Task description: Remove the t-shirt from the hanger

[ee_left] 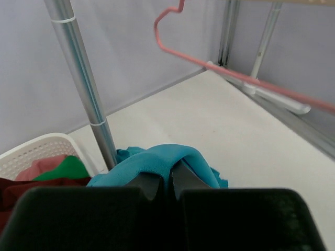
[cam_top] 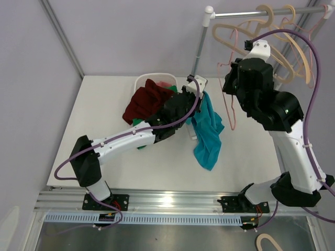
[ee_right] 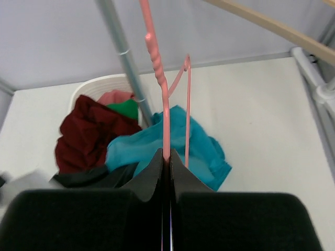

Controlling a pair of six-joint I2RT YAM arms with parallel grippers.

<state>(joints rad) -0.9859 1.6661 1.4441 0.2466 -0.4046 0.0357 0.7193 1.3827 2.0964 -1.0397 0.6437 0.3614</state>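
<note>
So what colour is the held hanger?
The hanger is pink; right wrist view shows it best.

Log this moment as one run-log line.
left gripper: shut on teal fabric t-shirt | right gripper: shut on thin pink hanger | t-shirt: off hanger, hanging down to white table

Pale lilac walls (cam_top: 131, 31), white table (cam_top: 104, 110)

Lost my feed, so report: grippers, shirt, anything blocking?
Left gripper shut on teal t-shirt. Right gripper shut on pink hanger. T-shirt looks off hanger; rack pole close.
</note>
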